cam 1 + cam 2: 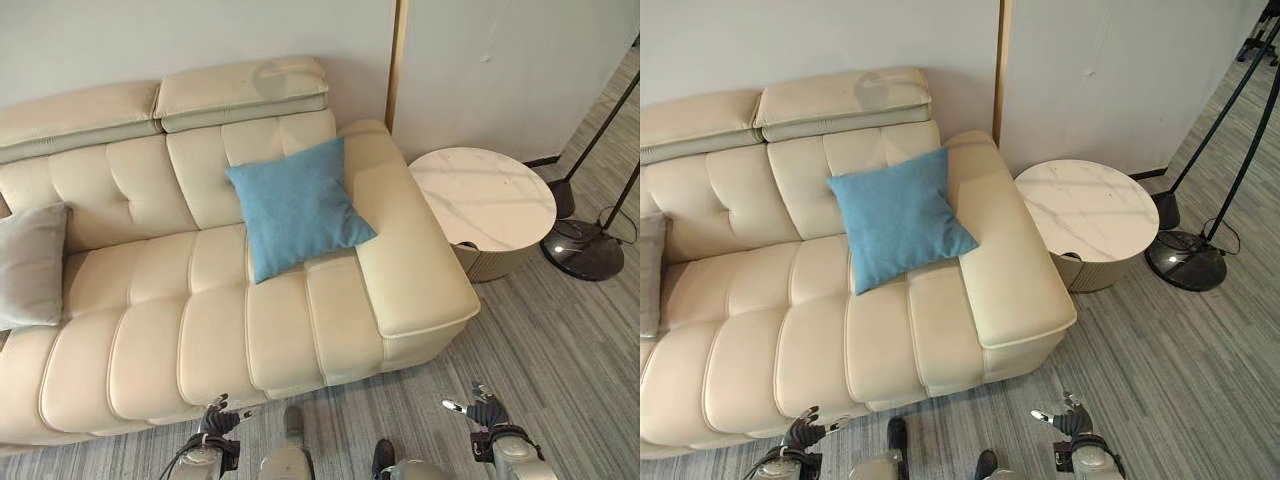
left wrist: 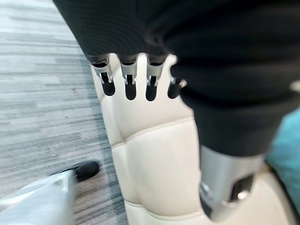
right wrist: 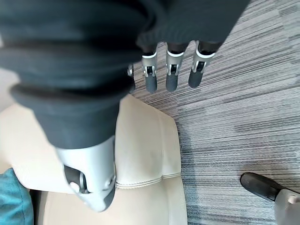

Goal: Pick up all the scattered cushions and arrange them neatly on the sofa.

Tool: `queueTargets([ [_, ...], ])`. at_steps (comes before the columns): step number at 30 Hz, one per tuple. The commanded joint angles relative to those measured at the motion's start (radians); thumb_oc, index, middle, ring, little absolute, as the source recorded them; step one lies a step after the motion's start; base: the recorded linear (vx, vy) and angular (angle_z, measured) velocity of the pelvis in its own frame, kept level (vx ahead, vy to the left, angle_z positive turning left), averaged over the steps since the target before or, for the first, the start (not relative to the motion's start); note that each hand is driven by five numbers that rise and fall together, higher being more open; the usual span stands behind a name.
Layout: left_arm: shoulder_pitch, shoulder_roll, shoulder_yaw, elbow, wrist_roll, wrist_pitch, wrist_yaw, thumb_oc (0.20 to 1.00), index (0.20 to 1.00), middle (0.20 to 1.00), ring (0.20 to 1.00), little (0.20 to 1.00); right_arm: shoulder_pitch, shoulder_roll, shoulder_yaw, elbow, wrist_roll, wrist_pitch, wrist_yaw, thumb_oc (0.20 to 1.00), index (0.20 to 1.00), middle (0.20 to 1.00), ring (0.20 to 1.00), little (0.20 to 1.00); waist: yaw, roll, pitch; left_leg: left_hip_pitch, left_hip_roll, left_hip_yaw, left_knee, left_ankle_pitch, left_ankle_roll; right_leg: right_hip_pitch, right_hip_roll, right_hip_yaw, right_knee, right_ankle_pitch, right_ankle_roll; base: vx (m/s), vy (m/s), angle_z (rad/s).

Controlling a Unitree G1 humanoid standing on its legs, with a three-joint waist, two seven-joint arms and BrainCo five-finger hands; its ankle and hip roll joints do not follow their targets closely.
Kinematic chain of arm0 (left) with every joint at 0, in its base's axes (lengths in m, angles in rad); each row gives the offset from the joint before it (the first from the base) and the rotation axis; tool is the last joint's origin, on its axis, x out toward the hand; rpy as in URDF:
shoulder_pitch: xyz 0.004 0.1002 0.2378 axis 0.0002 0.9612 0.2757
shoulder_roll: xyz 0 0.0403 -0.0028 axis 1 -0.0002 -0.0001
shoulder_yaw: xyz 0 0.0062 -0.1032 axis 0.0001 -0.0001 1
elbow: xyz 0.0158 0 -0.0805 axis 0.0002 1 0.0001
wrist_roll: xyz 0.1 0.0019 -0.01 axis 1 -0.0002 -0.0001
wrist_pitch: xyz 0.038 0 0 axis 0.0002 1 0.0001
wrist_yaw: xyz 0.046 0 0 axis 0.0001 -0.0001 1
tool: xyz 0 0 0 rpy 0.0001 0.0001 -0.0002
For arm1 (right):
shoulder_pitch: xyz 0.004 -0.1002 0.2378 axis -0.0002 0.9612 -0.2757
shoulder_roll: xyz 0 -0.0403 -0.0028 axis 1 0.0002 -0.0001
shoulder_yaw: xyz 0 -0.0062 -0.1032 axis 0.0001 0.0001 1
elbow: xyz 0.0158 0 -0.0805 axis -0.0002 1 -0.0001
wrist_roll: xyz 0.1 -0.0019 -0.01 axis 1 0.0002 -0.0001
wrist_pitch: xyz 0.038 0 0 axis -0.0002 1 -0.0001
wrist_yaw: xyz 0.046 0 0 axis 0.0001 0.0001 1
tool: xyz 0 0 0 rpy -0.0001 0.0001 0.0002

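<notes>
The two eye views look down from the robot's head at the same cream sofa (image 1: 250,300), with nearly the same framing. Each wrist view looks along its own hand, the left hand (image 2: 140,79) and the right hand (image 3: 168,75), very near, toward the sofa edge and the carpet (image 3: 243,108).

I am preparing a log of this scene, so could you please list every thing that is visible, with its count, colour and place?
sofa: one, cream, along the wall, taking up most of the eye views.
blue cushion: one, blue, leaning on the sofa back near the right armrest.
grey cushion: one, grey, leaning on the sofa back at the views' left edge.
side table: one, round, pale marbled top, on the floor right of the sofa.
floor lamp: dark base and poles, right of the table; count unclear.
left robot hand: one, open, holding nothing, low before the sofa.
right robot hand: one, open, holding nothing, over the floor.
</notes>
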Motion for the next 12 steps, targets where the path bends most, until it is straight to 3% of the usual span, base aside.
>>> queueTargets([
  [1,-0.026,0.019,0.018,-0.031,-0.007,-0.023,0.011,1.0,1.0,1.0,1.0,1.0,-0.062,0.007,0.017,-0.018,0.001,-0.045,0.002,1.0,1.0,1.0,1.0,1.0,-0.026,-0.025,0.018,0.021,-0.033,-0.03,0.061,-0.185,0.054,0.068,-0.026,0.07,-0.113,-0.076,0.151,-0.07,0.024,0.26],
  [4,-0.015,0.008,0.013,-0.043,-0.011,-0.02,0.008,1.0,1.0,1.0,1.0,1.0,-0.058,0.01,0.007,-0.014,0.003,-0.038,0.004,1.0,1.0,1.0,1.0,1.0,-0.045,-0.009,-0.004,0.083,-0.032,-0.018,0.009,-0.186,0.053,0.059,-0.019,0.055,-0.12,-0.069,0.154,-0.03,0.08,0.26],
  [8,-0.005,0.0,-0.008,-0.041,0.01,-0.013,-0.008,1.0,1.0,1.0,1.0,1.0,-0.048,0.014,-0.002,-0.005,0.001,-0.034,0.007,1.0,1.0,1.0,1.0,1.0,-0.058,0.016,-0.042,0.166,-0.042,0.005,-0.149,-0.168,0.046,0.058,-0.007,0.044,-0.129,-0.054,0.167,0.03,0.123,0.31],
  [12,0.001,0.0,-0.031,-0.033,0.049,-0.013,-0.023,1.0,1.0,1.0,1.0,1.0,-0.045,0.026,-0.002,0.023,-0.008,-0.025,0.019,1.0,1.0,1.0,1.0,1.0,-0.059,0.021,-0.062,0.192,-0.049,0.008,-0.177,-0.17,0.045,0.077,-0.015,0.045,-0.152,-0.039,0.182,0.03,0.111,0.0],
])
